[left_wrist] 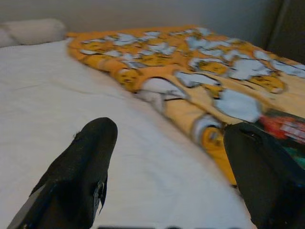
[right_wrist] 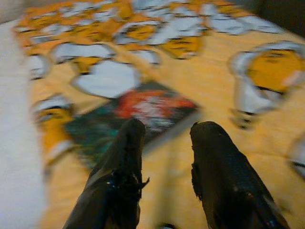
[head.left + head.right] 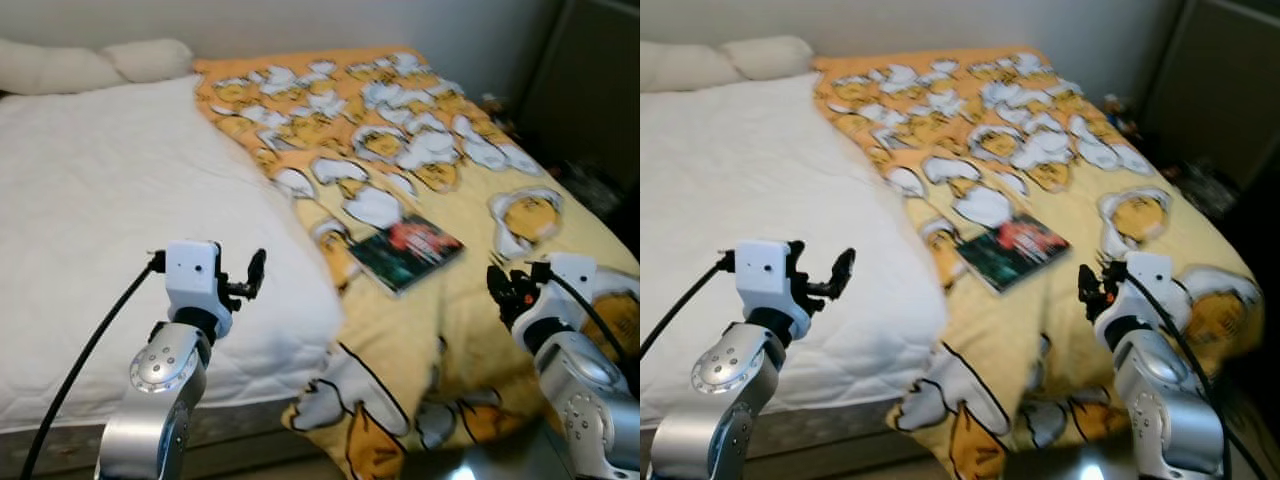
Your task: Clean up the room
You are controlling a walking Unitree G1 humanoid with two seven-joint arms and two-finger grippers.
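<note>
A dark book with a red and green cover lies flat on the yellow patterned blanket near the middle of the bed. My right gripper hovers just right of and nearer than the book, its fingers open with a gap and nothing between them. My left gripper is raised over the white sheet, left of the book. Its fingers stand wide open and empty.
Two cream pillows lie at the head of the bed against the wall. The blanket hangs over the bed's front edge. Dark furniture and clutter stand at the right beyond the bed.
</note>
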